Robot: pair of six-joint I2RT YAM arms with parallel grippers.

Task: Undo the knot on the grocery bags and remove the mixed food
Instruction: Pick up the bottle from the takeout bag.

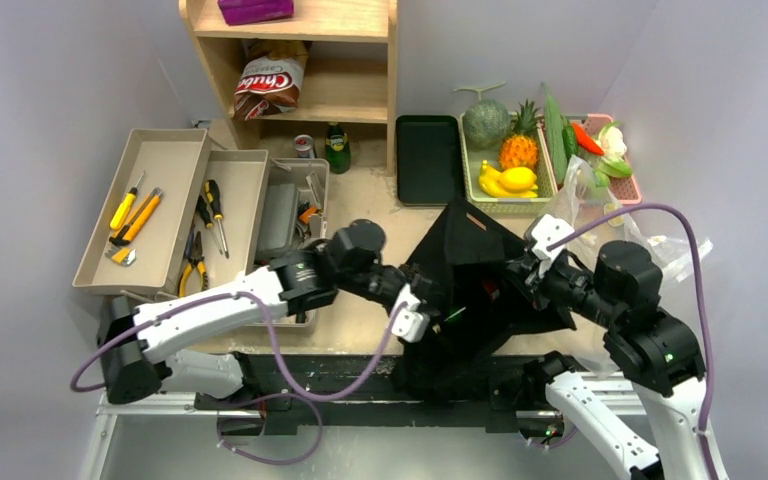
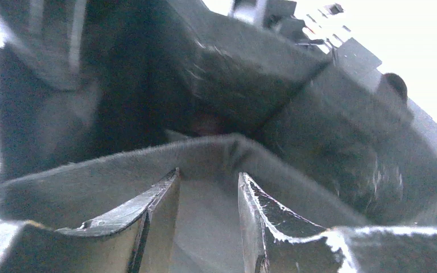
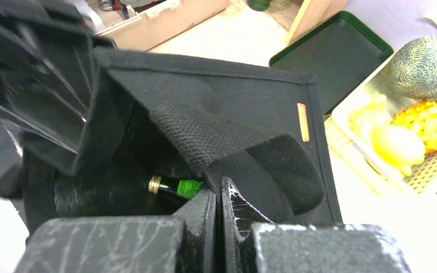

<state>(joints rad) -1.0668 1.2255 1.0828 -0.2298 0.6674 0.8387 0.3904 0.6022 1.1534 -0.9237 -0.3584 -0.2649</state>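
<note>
1. The black cloth bag (image 1: pixel 470 250) stands tented on the tabletop (image 1: pixel 360 215) between both arms.
2. Left gripper (image 2: pixel 207 177): jaws partly apart, the bag's rim across their tips.
3. Right gripper (image 3: pixel 217 189): jaws pinched shut on the bag's edge.
4. A green bottle (image 3: pixel 177 186) lies inside.

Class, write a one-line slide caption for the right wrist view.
Shut right gripper pinches the strap of the black bag, a green bottle lying inside.

Soft even light; blurry, glary left-wrist view
</note>
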